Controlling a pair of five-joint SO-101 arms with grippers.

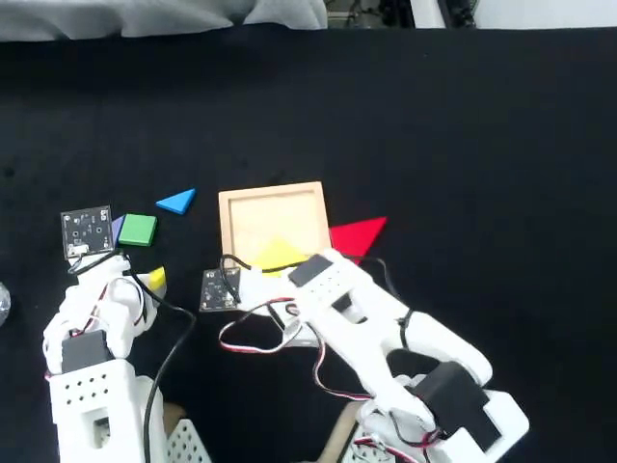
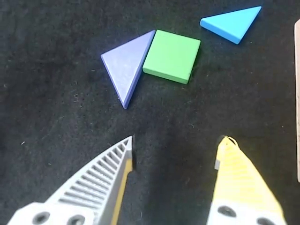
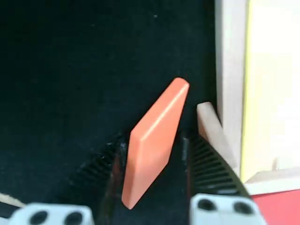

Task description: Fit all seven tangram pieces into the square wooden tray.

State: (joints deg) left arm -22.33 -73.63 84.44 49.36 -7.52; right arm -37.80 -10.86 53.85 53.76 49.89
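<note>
left gripper [image 2: 177, 147]: jaws apart, empty, above cloth [image 2: 56, 117] near purple triangle [image 2: 124, 65], which meets green square [image 2: 171, 56] at a corner; blue triangle [image 2: 232, 23] apart | right gripper [image 3: 152, 143]: closing on orange piece [image 3: 154, 154], on edge just outside tray [image 3: 230, 70] wall | yellow piece [image 1: 280, 253] in tray, red triangle [image 1: 359, 233] beside it, both partly covered by right arm [image 1: 386, 328], as is the tray's near rim

In high view the right arm [image 1: 362, 313] covered the near edge of the tray [image 1: 273, 190] and part of the yellow piece [image 1: 279, 253], and the left arm's board [image 1: 87, 231] hid most of the purple triangle [image 1: 118, 229].
</note>
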